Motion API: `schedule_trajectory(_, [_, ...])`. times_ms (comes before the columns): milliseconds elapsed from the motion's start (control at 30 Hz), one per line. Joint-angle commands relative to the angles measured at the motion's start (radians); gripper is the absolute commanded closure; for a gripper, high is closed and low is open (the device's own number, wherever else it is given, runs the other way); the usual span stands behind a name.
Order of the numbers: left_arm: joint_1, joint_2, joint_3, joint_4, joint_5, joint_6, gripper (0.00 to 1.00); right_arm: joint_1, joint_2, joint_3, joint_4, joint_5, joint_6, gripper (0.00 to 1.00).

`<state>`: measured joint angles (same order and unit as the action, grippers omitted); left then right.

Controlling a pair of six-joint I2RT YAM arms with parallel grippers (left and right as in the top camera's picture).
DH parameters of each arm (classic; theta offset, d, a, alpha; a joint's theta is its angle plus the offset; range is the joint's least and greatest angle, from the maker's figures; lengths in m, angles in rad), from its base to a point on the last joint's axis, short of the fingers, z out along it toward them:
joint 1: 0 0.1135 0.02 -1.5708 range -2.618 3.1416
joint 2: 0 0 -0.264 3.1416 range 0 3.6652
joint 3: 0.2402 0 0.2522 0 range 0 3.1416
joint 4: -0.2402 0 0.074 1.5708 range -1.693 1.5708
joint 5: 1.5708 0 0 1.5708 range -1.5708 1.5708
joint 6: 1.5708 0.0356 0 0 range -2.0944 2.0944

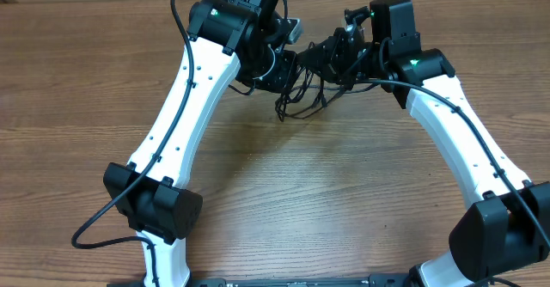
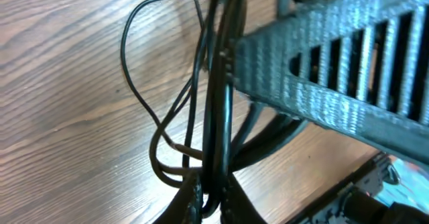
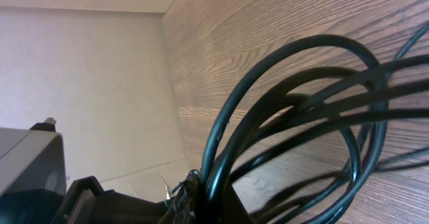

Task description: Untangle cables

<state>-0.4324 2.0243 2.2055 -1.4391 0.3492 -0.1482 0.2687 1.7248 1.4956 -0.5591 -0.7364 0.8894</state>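
Mid-untangle, at the pull-apart step, judging by both ends being pinched. Bundle of thin black flexible cables (image 1: 301, 98) at far centre of brown wood-grain tabletop (image 1: 284, 210), strung between the two arms. Loose loops drooping toward the wood; cannot tell from overhead whether touching it. No plug tips made out.

Left gripper (image 1: 279, 68): jaws closed, pinching several strands of the cables. In left wrist view, strands running straight up out of the shut fingertips (image 2: 236, 207), one thinner loop bowing out to the left over the table. Black ribbed plastic housing (image 2: 335, 70) close at upper right, probably part of the other arm.

Right gripper (image 1: 335, 55): jaws closed too, clamped on the same bundle. In right wrist view, several overlapping loops fanning out from between the fingers (image 3: 182, 198), crossing each other just past the tips.

Grippers near each other, tangle bunched in the short span between and below them. No strand freed yet, so early-to-middle progress at best.

Next move, as a guess: draw the two grippers apart slowly to open up the loops. Failing that, let go with one side and re-pinch a single strand. Calls for gentle tension and a watch on the crossings, since a hard pull would likely cinch the knot tighter.
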Motion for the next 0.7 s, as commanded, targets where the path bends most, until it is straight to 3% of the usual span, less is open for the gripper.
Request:
schedule_trajectory(0, [0.0, -0.021, 0.02, 0.012, -0.063, -0.032, 0.95, -0.002, -0.042, -0.002, 0.006, -0.029, -0.007, 0.96])
schedule_trajectory(267, [0.026, -0.022, 0.021, 0.011, -0.072, -0.032, 0.95, -0.022, -0.042, -0.002, -0.06, -0.016, -0.066, 0.96])
schedule_trajectory(667, [0.209, -0.022, 0.021, -0.026, -0.069, -0.081, 0.96, -0.135, -0.042, -0.002, -0.223, 0.006, -0.188, 0.96])
